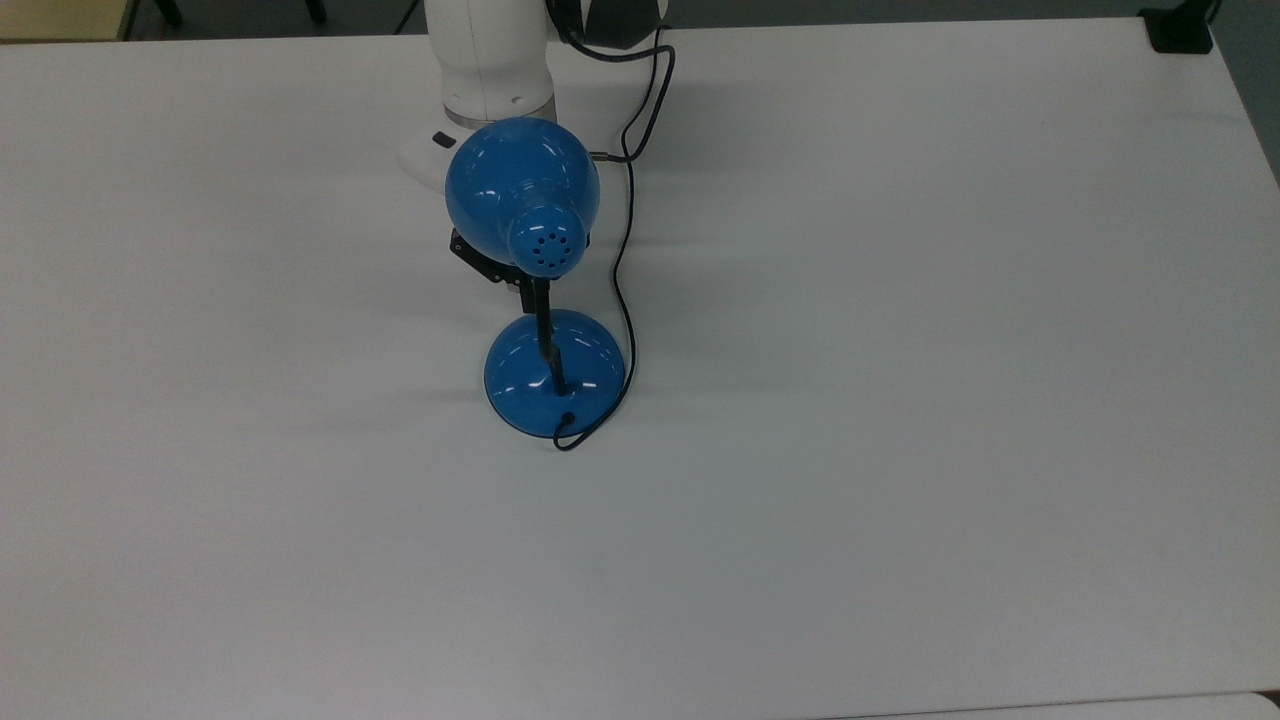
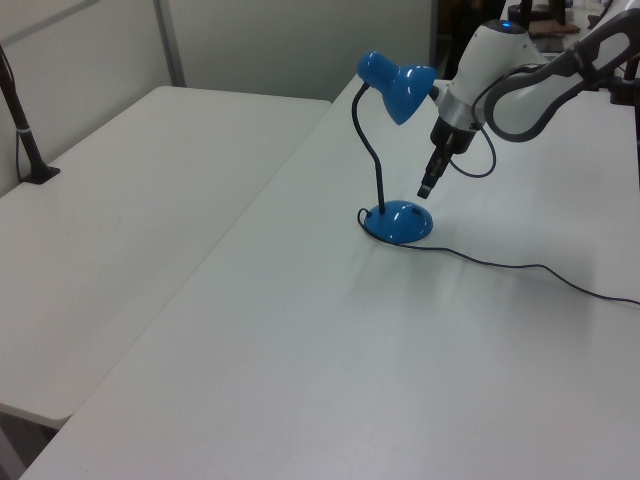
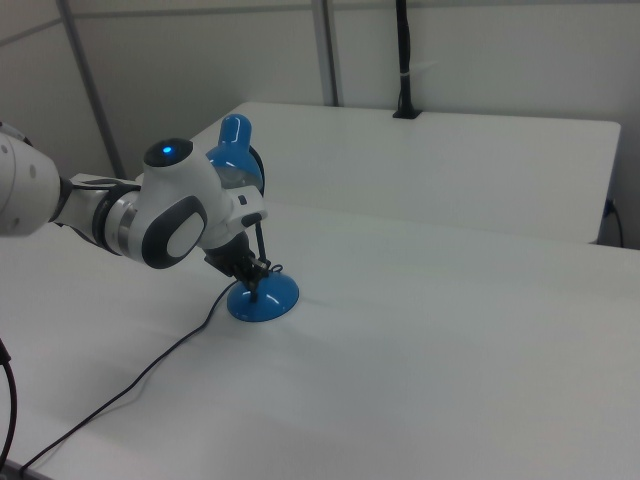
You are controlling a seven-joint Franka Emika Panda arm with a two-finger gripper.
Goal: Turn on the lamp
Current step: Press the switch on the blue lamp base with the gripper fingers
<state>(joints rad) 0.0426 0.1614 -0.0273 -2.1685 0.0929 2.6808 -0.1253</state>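
The blue desk lamp (image 2: pixel 397 150) stands upright on the white table (image 2: pixel 330 340), its shade unlit. The hand (image 2: pixel 427 187) hangs tilted under the shade, tip just above the round base (image 2: pixel 400 221). Its fingers are closed. The black cord (image 2: pixel 530 268) trails across the table.
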